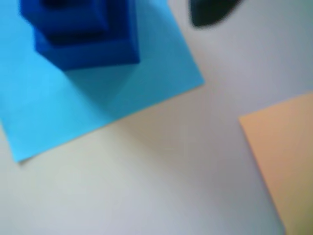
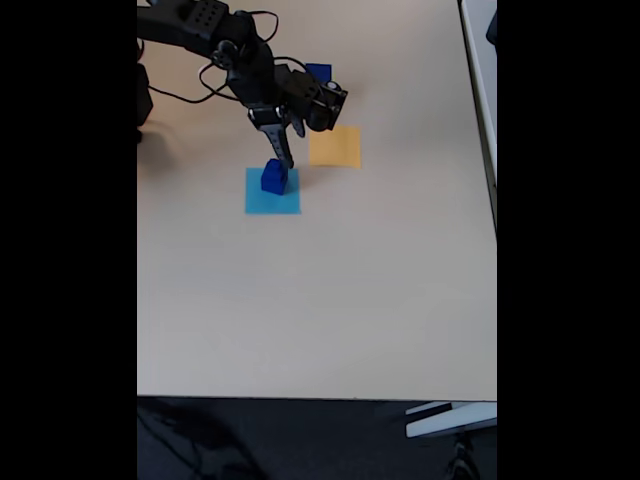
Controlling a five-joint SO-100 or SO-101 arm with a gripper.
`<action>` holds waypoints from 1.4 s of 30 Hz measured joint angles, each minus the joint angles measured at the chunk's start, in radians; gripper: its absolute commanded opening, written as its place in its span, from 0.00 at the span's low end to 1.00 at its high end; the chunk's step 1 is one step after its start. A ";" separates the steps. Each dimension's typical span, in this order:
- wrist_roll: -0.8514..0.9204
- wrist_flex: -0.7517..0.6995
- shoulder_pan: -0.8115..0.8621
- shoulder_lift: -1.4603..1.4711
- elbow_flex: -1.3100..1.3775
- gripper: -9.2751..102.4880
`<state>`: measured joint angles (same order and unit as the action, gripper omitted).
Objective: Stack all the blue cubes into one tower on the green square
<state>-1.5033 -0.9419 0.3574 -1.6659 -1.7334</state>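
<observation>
Blue cubes: we see a stepped stack [image 1: 83,34] on the light blue square [image 2: 272,195], at 9 o'clock from the orange square [image 2: 335,147]; another blue cube [image 2: 319,72] sits at 12 o'clock behind the arm.
Fingers: [image 2: 283,155] hang just above the stack; opening too blurred to tell, hold uncertain.
Green square: we cannot locate it.
Desk: [image 2: 320,300] bare toward 6 o'clock.

I counted two paper squares on the tabletop, both toward its far edge in the fixed view: one light blue square [image 2: 272,198] and one orange square [image 2: 334,147]. Of blue cubes, one stack [image 2: 273,177] stood on the light blue one. The wrist view showed at least two tiers [image 1: 88,49] in it, too blurred to count further. One more cube [image 2: 319,72] sat alone nearer the far edge.
</observation>
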 measured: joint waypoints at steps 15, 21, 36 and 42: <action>0.018 -0.031 0.014 0.000 -0.040 0.32; 0.028 -0.031 -0.002 0.000 -0.066 0.32; 0.060 -0.031 0.003 0.000 -0.087 0.30; 0.074 -0.031 0.021 0.000 -0.087 0.30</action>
<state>-1.4297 -0.9725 0.3789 -1.6659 -1.8208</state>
